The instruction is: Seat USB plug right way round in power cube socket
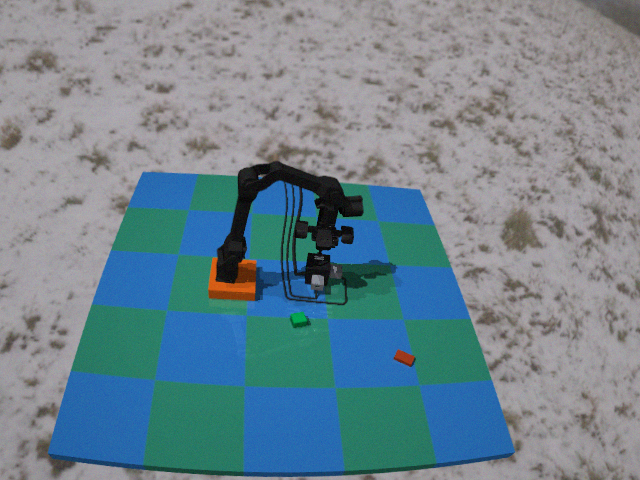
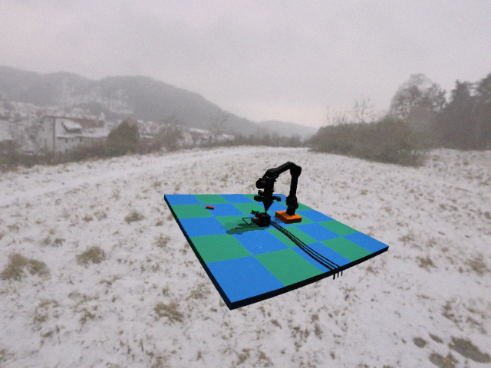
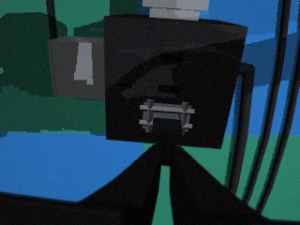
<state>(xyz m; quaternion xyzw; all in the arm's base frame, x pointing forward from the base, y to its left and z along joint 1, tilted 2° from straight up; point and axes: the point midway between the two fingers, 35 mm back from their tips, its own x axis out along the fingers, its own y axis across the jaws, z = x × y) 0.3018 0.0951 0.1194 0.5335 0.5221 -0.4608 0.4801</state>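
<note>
The black power cube [image 1: 316, 269] [image 2: 261, 218] [image 3: 141, 61] stands near the middle of the checkered table [image 1: 196, 423] [image 2: 245, 277]. In the wrist view its top face takes up the centre of the frame, with the grey metal socket frame in the middle. My gripper [image 3: 166, 153] [image 1: 318, 256] [image 2: 266, 208] points straight down onto the cube's top. Its fingers are shut on the dark USB plug [image 3: 165, 130], which sits at the socket. The fingers hide most of the plug, so I cannot tell how deep it sits or which way round.
A white plug [image 1: 317, 281] [image 3: 175, 7] and a grey plug [image 1: 336, 271] [image 3: 77, 66] sit in the cube's sides. Black cables [image 1: 289, 232] [image 3: 277, 94] [image 2: 309, 249] run off to the table edge. A green block [image 1: 299, 319] and a red block [image 1: 404, 357] [image 2: 209, 207] lie nearby. The arm stands on an orange base [image 1: 232, 287] [image 2: 288, 216].
</note>
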